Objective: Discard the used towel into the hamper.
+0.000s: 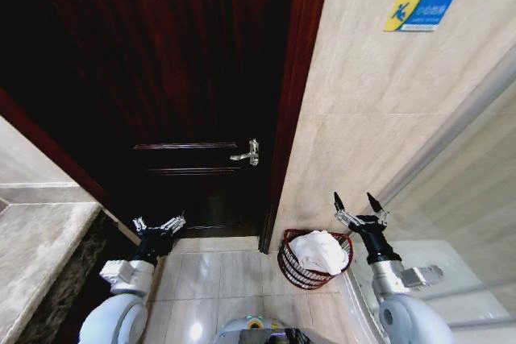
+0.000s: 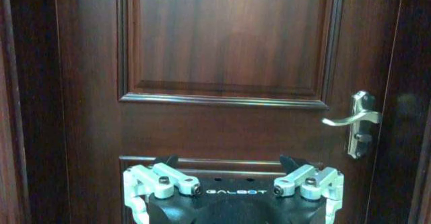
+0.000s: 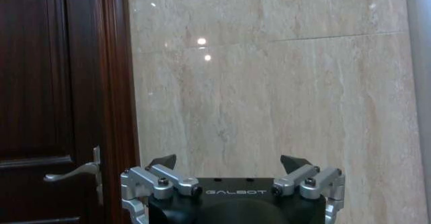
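Room: tiled bathroom corner, with a dark wooden door (image 1: 193, 118) filling the upper left and centre of the head view and a beige marble wall (image 1: 379, 110) on the right; a blue and yellow sign (image 1: 418, 11) sits at the upper right.
Edges: a stone counter (image 1: 36, 255) runs along the lower left edge; the door frame (image 1: 294, 102) meets the wall just left of the hamper.
Open room: pale floor tiles (image 1: 210, 275) lie bare between the two arms, low in the centre of the frame.
Hamper: the hamper (image 1: 310, 267) stands on the floor at lower centre-right, against the wall beside the door frame, with a white towel (image 1: 318, 249) bunched inside it.
Left pincer: the left pincer (image 1: 159, 224) is raised at lower left, pointing at the door, fingers spread wide and holding nothing.
Right pincer: the right pincer (image 1: 360, 204) is raised at lower right, just right of and above the hamper, fingers spread wide and empty.
Door handle: a silver lever handle (image 1: 247, 153) sits mid-frame on the door.
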You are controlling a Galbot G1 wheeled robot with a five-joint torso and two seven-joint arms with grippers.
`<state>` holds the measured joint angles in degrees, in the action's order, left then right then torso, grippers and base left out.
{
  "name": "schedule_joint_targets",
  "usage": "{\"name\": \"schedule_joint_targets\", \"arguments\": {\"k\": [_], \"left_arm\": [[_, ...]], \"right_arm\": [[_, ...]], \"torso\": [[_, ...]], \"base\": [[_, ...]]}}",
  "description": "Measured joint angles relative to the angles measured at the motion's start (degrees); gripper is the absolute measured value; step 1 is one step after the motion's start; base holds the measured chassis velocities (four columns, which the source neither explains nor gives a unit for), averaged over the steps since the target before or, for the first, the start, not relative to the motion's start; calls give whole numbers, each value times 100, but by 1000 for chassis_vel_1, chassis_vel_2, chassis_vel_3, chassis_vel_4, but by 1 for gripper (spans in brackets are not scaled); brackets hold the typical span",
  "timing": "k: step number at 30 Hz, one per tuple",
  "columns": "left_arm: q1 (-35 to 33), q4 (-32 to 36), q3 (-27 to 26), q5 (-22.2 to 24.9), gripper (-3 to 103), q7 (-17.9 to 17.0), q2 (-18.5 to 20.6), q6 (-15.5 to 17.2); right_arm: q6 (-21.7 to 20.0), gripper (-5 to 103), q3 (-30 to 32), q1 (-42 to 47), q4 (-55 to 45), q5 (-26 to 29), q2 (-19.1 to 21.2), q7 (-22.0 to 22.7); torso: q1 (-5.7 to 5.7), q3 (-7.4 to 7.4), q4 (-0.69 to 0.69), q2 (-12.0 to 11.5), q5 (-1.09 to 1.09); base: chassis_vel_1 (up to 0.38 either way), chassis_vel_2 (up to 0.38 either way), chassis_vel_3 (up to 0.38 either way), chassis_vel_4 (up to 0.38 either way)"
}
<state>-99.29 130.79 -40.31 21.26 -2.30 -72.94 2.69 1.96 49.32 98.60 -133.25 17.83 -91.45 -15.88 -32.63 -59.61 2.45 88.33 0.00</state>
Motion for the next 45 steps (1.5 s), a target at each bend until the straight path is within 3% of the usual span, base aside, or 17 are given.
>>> {"name": "schedule_joint_targets", "arguments": {"k": [40,41,43,45], "left_arm": [[-4,0,4,-16,98,0,-20,-21],[-15,-3,19,-48,98,-1,-58,-65],[-143,-48,195,-363,100,-16,-445,-493],[-180,-57,241,-439,100,-19,-595,-593]], "right_arm": [[3,100,0,0,1,0,0,0],[3,100,0,0,1,-1,1,0],[10,100,31,117,-141,-13,-18,192],[32,100,63,277,-315,-19,-40,375]], "torso": [[0,0,1,0,0],[0,0,0,0,1],[0,0,3,-1,3],[0,-1,4,0,-2]], "base": [[0,0,0,0],[0,0,0,0],[0,0,0,0],[0,0,0,0]]}}
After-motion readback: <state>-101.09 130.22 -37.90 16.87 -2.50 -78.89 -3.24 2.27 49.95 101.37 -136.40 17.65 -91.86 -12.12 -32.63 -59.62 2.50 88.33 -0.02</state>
